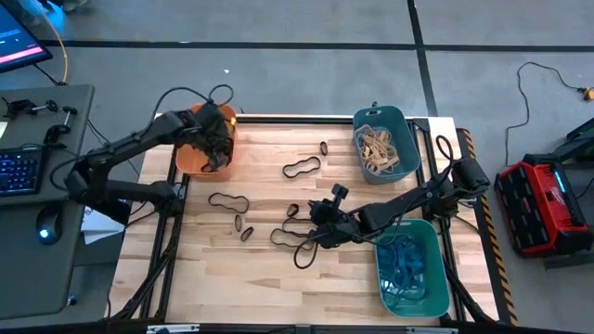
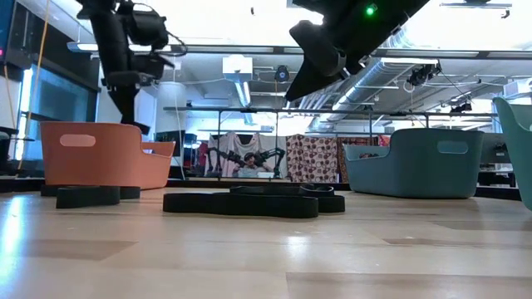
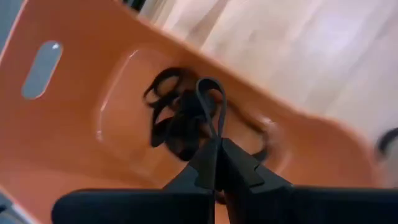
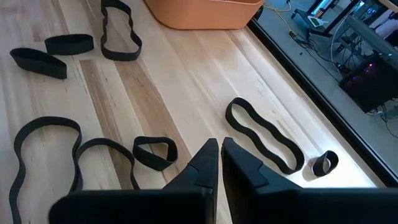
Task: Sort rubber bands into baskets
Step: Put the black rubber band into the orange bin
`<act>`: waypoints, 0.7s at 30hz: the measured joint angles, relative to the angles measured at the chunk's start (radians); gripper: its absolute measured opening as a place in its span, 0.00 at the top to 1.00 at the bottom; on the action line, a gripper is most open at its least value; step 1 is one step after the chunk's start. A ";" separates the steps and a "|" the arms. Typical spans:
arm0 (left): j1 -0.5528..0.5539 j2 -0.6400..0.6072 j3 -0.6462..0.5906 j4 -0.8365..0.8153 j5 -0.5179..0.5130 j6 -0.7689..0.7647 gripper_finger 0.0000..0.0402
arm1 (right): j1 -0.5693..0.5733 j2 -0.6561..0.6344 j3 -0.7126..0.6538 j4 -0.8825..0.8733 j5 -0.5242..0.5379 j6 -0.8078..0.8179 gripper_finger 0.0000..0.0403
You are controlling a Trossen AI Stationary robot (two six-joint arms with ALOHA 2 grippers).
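Note:
The orange basket [image 1: 193, 160] stands at the table's far left with a heap of black rubber bands [image 3: 169, 119] on its floor. My left gripper [image 1: 216, 137] hangs over it, shut on one black rubber band [image 3: 211, 102]. The dark teal-blue basket [image 1: 405, 122] at the far right holds tan bands [image 1: 378, 148]. The green basket [image 1: 432, 243] at the near right holds blue bands [image 1: 401, 269]. Several black bands [image 1: 302, 168] lie flat on the wood. My right gripper [image 4: 220, 148] is shut over the table's middle with nothing in it. My left gripper pinches one end of the black band's loop [image 3: 215, 134] between its two fingertips, coming from above and pointing steeply down. The rest of the loop hangs past the fingertips, clear of the heap and inside the orange basket's outline.
Loose black bands lie between the baskets: a long wavy one [image 4: 260, 134], a small ring [image 4: 324, 163], a short loop [image 4: 154, 153] and more [image 1: 228, 200] toward the left. Black cables [image 1: 444, 148] run along the table's right side. A keyboard and mouse sit on a desk [image 1: 56, 232] to the left.

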State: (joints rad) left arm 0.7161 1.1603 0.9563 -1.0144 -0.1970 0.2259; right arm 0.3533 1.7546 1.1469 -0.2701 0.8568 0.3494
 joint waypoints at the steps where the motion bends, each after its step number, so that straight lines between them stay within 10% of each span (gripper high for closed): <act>1: 0.023 0.000 -0.011 0.010 0.001 0.019 1.00 | 0.000 0.000 0.000 -0.001 0.000 0.003 0.98; 21: 0.176 0.102 -0.163 0.145 0.063 0.027 1.00 | 0.001 0.000 0.000 -0.003 -0.001 0.009 0.98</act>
State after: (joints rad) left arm 0.8921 1.2624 0.7936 -0.8693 -0.1345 0.2524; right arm 0.3542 1.7550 1.1469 -0.2728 0.8557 0.3583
